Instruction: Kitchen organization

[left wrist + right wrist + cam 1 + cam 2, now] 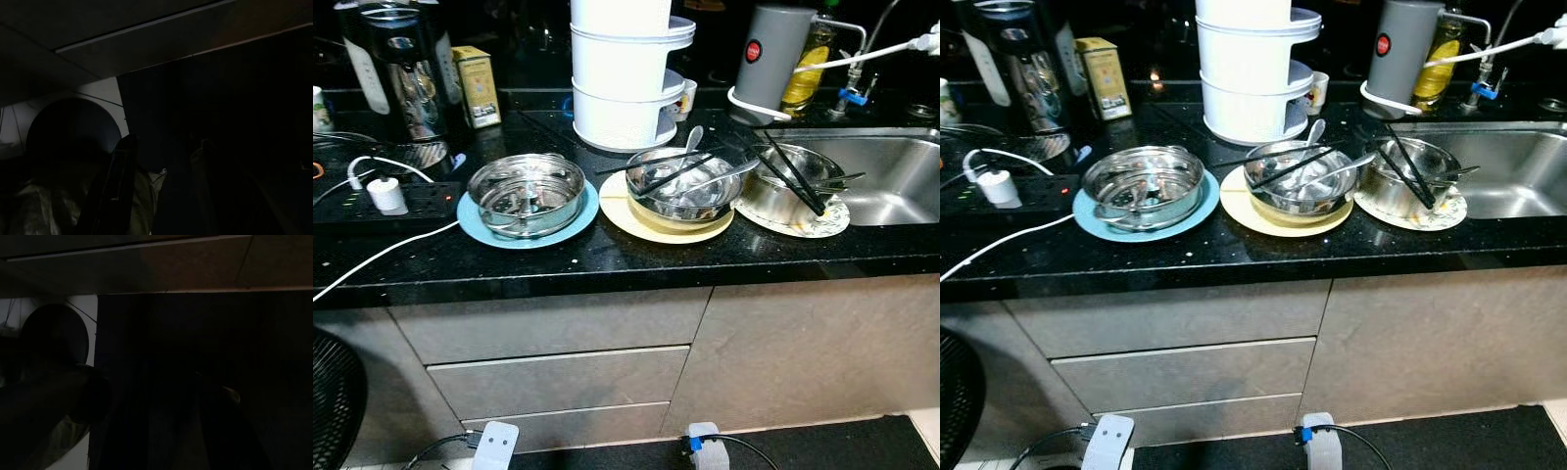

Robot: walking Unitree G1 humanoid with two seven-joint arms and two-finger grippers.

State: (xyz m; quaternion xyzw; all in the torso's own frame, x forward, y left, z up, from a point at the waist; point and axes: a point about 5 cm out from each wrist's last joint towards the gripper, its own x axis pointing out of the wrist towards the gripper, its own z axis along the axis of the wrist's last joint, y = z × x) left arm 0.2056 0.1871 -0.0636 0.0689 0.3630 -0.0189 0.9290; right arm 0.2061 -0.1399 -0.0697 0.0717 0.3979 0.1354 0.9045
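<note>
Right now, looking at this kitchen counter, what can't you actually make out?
- White stacked container: top cut off by the head views' upper edge.
- Black fan: cut by the left edge.
- Yellow box: print too small to read.
- Yellow bottle: largely hidden behind the grey water filter.
- Patterned plate: mostly covered by its steel bowl.
- Both wrist views: too dark to judge either claw.

On the counter I count three steel bowls (527, 194) (683, 181) (783, 181), and each one sits on its own plate: one blue plate (480, 227), one yellow plate (619, 217) and one patterned plate (830, 217). I also see one water filter, one white stacked container (625, 73), one yellow box (477, 86) and one sink (891, 176).
</note>
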